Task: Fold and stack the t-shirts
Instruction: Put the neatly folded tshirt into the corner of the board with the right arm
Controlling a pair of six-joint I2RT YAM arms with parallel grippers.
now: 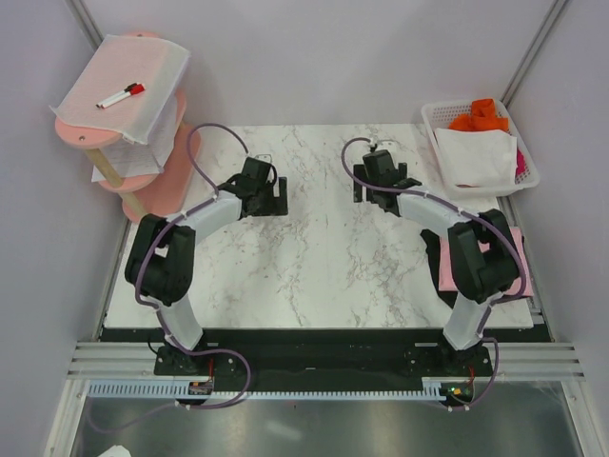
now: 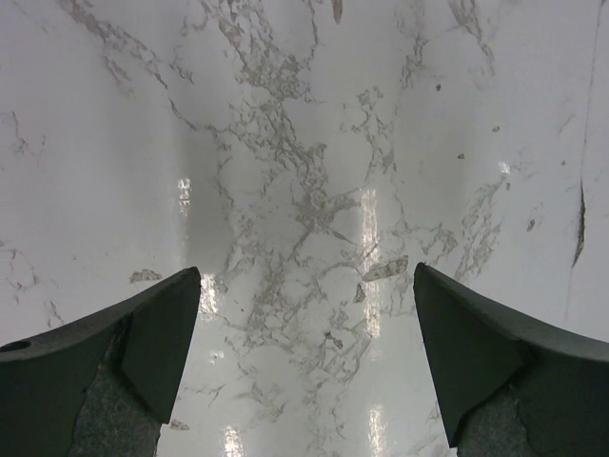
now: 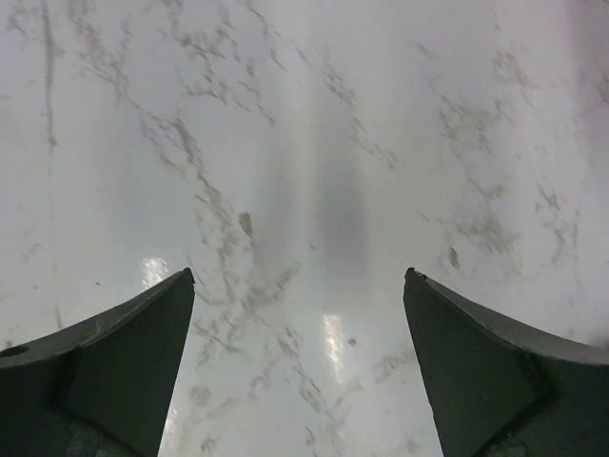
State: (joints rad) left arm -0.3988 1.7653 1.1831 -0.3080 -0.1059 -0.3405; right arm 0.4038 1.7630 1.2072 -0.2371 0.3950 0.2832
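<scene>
From above, my left gripper [image 1: 269, 198] and right gripper [image 1: 381, 183] hover over the white marble surface [image 1: 314, 267]. The light pink t-shirt [image 1: 439, 271] lies compact at the right edge, under my right arm. The black one I can't find, so the stack is unconfirmed. The white plastic basket [image 1: 427, 112] holds orange cloth [image 1: 479, 116] and white cloth [image 1: 476, 157].

Left wrist: jaws spread wide, grasping nothing.

Right wrist: the same, wide and empty, with only marble below.

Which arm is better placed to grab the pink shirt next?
Right, probably. The pink shirt lies at the right edge of the table, under the right arm's elbow; the right gripper is open and empty. The left gripper, also open, hovers over the left half.
</scene>
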